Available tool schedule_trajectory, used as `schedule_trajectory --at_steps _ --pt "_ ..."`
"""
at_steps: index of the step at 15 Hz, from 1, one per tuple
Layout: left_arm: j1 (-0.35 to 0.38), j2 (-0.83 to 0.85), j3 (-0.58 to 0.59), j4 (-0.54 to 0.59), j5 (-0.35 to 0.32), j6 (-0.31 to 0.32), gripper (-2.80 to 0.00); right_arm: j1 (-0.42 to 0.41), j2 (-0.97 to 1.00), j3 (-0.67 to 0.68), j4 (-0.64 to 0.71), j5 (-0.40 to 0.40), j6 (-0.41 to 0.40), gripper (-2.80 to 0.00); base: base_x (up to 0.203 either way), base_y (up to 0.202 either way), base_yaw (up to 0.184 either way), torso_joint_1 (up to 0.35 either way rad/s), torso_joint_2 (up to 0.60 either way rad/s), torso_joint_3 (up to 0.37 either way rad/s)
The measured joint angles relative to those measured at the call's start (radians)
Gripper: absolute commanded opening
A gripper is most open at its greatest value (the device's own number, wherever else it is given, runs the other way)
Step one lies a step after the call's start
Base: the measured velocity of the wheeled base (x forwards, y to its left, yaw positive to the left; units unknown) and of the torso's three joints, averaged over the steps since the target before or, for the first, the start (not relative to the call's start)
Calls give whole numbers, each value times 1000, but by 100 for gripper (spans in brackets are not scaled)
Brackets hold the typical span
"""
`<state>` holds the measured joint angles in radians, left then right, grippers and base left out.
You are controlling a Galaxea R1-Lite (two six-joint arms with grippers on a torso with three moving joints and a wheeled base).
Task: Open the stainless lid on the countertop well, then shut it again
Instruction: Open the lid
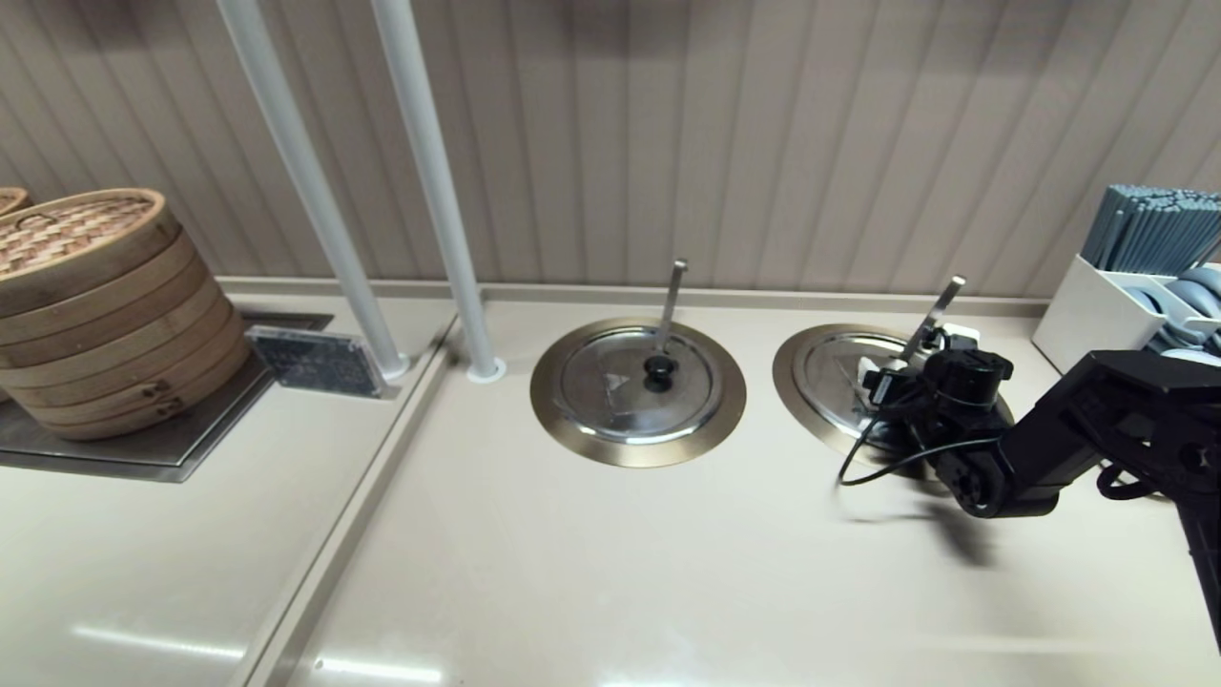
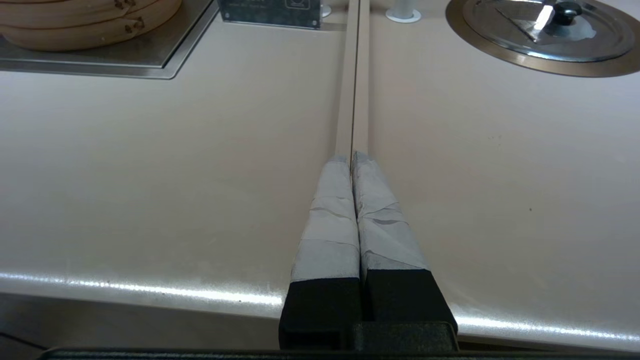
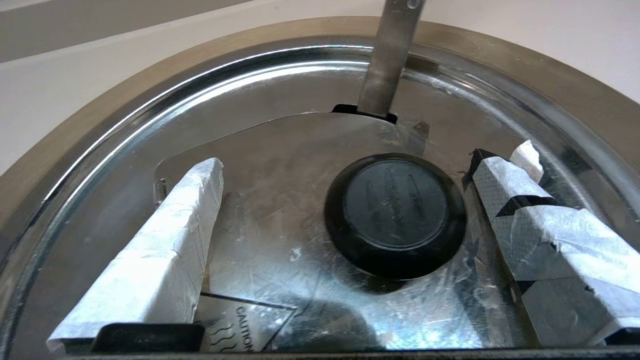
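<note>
The stainless lid (image 1: 832, 370) lies shut on the countertop well, inside the brass-coloured rim ring (image 1: 788, 377). Its ladle handle (image 1: 933, 315) leans diagonally out of a notch at the far side. My right gripper (image 1: 892, 380) hangs just above the lid. In the right wrist view the gripper (image 3: 350, 167) is open, its taped fingers (image 3: 175, 235) on either side of the black knob (image 3: 395, 212), which sits nearer one finger; neither touches it. The lid (image 3: 280, 150), the rim ring (image 3: 75, 135) and the handle (image 3: 390, 55) fill that view. My left gripper (image 2: 352, 159) is shut and empty over the countertop seam.
A twin lid (image 1: 637, 382) with a nearly vertical ladle handle sits to the left. Two white poles (image 1: 434, 191) rise to the left of it. Stacked bamboo steamers (image 1: 95, 305) and a small sign (image 1: 315, 361) stand at far left. A white utensil holder (image 1: 1126, 286) is at far right.
</note>
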<state>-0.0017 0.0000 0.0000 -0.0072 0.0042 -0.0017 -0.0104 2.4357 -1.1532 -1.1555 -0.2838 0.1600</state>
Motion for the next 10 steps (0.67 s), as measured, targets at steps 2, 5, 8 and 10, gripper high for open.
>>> schedule_trajectory --at_steps 2,5,8,10 --pt "0 0 0 0 0 0 -280 6 0 0 -1 0 0 0 0 0 0 0 0 0" --pt "0 0 0 0 0 1 -280 8 -3 0 -2 0 4 0 0 0 0 0 0 0" --pt "0 0 0 0 0 1 -280 13 -16 7 0 -1 9 0 0 0 0 0 0 0" --pt "0 0 0 0 0 0 -280 18 -30 15 -1 -1 16 0 0 0 0 0 0 0"
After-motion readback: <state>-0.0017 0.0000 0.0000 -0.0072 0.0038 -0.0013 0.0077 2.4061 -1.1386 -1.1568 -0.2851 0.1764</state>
